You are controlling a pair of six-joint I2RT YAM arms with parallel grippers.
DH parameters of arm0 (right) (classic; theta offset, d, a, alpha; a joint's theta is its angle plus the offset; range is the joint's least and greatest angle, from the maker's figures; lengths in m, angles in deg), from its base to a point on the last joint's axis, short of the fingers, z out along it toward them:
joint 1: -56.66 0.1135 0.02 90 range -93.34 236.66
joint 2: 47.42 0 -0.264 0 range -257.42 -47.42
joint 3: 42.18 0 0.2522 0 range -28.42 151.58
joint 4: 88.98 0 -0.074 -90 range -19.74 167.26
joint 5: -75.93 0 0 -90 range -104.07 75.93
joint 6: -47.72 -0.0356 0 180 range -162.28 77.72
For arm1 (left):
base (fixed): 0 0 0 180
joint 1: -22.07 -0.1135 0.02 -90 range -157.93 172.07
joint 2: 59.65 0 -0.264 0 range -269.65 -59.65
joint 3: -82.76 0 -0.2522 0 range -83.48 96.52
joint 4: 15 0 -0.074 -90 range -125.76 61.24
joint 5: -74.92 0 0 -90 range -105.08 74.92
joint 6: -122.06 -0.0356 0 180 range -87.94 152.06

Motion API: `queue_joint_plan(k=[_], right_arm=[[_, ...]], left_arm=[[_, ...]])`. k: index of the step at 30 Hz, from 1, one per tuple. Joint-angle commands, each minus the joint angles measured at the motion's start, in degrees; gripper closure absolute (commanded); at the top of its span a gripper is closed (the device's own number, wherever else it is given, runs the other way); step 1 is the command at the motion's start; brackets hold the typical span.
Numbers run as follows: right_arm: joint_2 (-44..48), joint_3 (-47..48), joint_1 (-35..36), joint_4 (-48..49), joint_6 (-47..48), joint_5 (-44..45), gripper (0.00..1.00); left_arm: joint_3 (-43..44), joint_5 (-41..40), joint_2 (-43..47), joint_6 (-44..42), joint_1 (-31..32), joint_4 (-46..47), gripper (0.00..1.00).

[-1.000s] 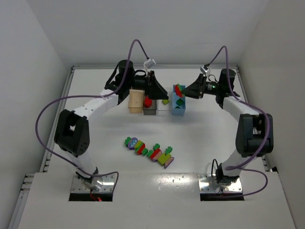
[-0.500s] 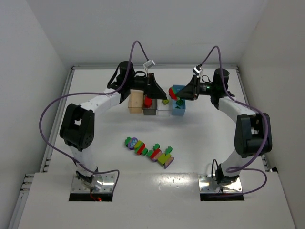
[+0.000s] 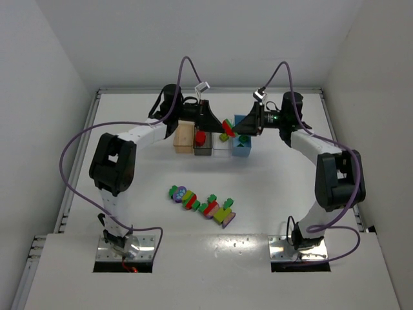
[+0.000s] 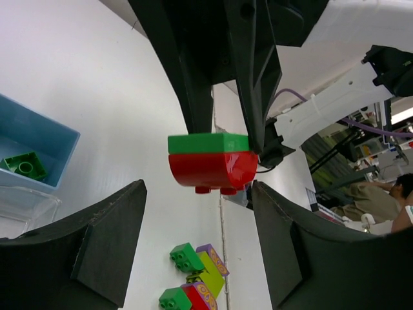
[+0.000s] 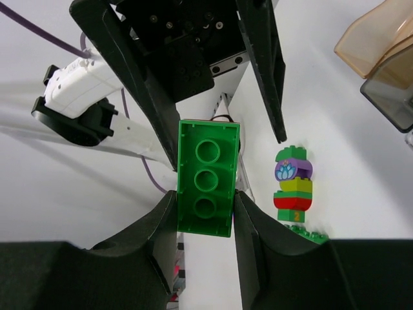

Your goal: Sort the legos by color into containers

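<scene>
While the right fingers [image 5: 155,239] clamp one red-and-green lego [image 5: 206,177], the left fingers [image 4: 103,245] gape near four containers [image 3: 184,145].

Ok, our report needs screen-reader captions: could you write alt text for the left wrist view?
The right gripper, seen at the top, clamps a green-and-red lego pair between the left gripper's open fingers. A light blue bin holding a green brick sits left; a lego cluster lies below.

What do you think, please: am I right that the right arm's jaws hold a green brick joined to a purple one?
Not quite. The right gripper does hold a green brick, but it is joined to a red brick, not a purple one; the left wrist view shows this.
</scene>
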Motion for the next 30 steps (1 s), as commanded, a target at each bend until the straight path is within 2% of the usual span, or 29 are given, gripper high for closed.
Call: queue_joint_plan(k=[1, 5, 8, 11, 13, 16, 22, 30], right_arm=[[-0.6, 2.5, 1.1, 3.2, 0.1, -1.0, 0.71], [-1.2, 3.1, 1.1, 3.8, 0.7, -1.0, 0.71], [-1.8, 3.1, 1.6, 3.8, 0.7, -1.0, 0.71], [-2.4, 3.7, 1.6, 3.8, 0.7, -1.0, 0.71], [-3.0, 4.2, 1.6, 3.8, 0.7, -0.5, 0.71], [-3.0, 4.7, 1.6, 3.8, 0.7, -0.5, 0.72], [-4.1, 5.3, 1.6, 3.8, -0.4, 0.6, 0.72], [-5.3, 4.7, 1.6, 9.0, -5.3, 1.1, 0.76]], left_arm=[[2.3, 2.2, 0.1, 3.2, -0.2, 8.2, 0.27], [2.3, 2.7, 0.1, 4.8, -0.2, 10.3, 0.27], [2.3, 2.7, 0.1, 5.9, 0.3, 11.9, 0.32], [2.3, 2.7, 0.1, 6.6, 0.3, 12.7, 0.40], [2.3, 2.7, -0.4, 6.6, 0.3, 12.7, 0.50], [1.8, 3.3, -0.4, 7.2, 0.3, 13.2, 0.56], [1.3, 3.3, -0.4, 7.2, 0.3, 13.2, 0.65], [-1.0, 3.3, 0.8, 6.2, 0.3, 10.7, 0.73]])
